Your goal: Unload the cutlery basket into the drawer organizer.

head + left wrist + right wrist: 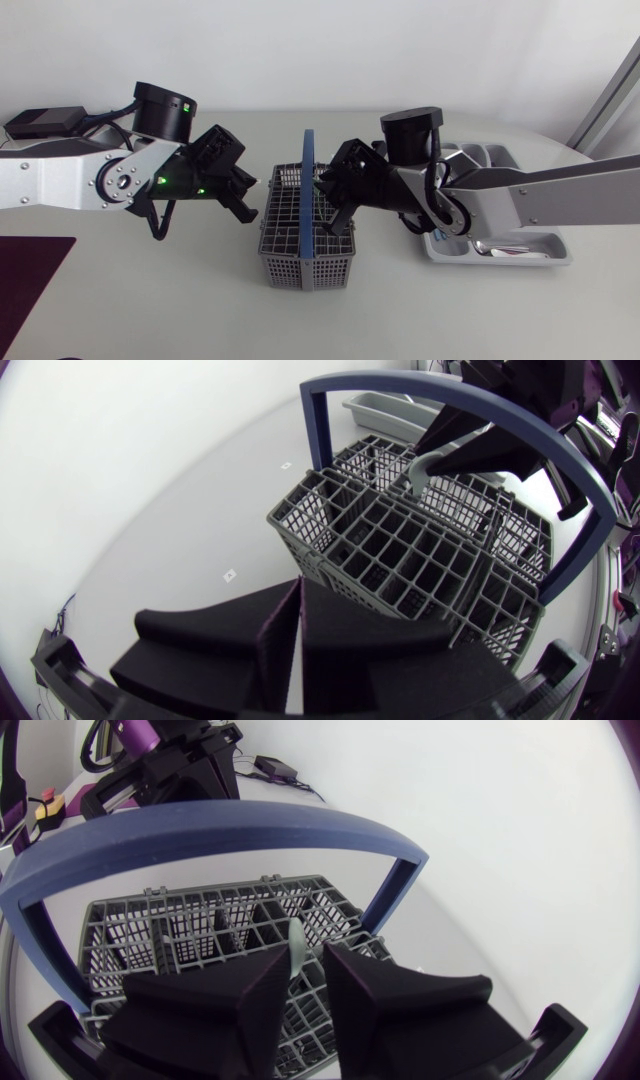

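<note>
Cutlery basket [300,268] of grey mesh stands at mid-table, its blue handle [307,195] arching across the middle. The right arm comes in from the side and sets the right gripper [335,205] over the basket's right half, just beside the handle. In the right wrist view its fingers [215,1010] stand open on both sides of a thin pale-green cutlery piece [296,945]. Only the slim stem shows, so what kind of piece it is cannot be told. The left wrist view shows the same stem [418,468] upright above the far compartments, between that gripper's open fingers.

The left gripper [245,205] hangs just outside the basket's left wall, apart from it. Its jaws are closed on nothing, with the two pads [350,650] meeting along a narrow seam.

The drawer organizer [495,152] lies to the right, partly behind the right arm – spoons [510,250] rest in its near compartment. A dark mat [30,275] lies at the table's [150,310] left edge
</note>
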Robot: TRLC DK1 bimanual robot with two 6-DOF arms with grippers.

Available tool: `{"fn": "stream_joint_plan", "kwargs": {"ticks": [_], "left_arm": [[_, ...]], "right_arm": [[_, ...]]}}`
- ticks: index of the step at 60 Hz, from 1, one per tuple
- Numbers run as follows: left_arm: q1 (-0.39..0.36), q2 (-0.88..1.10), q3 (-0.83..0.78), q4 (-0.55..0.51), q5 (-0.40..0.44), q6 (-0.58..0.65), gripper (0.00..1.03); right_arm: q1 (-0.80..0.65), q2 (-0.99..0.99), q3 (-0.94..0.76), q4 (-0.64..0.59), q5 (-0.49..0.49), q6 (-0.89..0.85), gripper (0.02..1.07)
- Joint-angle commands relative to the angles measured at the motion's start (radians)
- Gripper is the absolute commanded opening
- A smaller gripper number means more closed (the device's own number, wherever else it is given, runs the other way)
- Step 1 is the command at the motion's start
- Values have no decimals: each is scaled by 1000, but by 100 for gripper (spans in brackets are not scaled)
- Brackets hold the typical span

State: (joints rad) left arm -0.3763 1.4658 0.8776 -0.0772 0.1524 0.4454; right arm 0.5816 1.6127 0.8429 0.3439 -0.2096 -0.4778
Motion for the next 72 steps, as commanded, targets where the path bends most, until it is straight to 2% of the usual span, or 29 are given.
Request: {"fn": "stream_joint_plan", "kwargs": {"ticks": [1,26,72], "left_arm": [[-4,-15,-9,7,-1,-10,16],[-1,-15,-9,7,-1,-8,16],[-4,-32,-11,5,-1,-8,16]], "right_arm": [[7,19,24,17,9,22,8],[3,6,13,20,-1,36,7],[-54,-152,-53,43,-54,114,7]]}}
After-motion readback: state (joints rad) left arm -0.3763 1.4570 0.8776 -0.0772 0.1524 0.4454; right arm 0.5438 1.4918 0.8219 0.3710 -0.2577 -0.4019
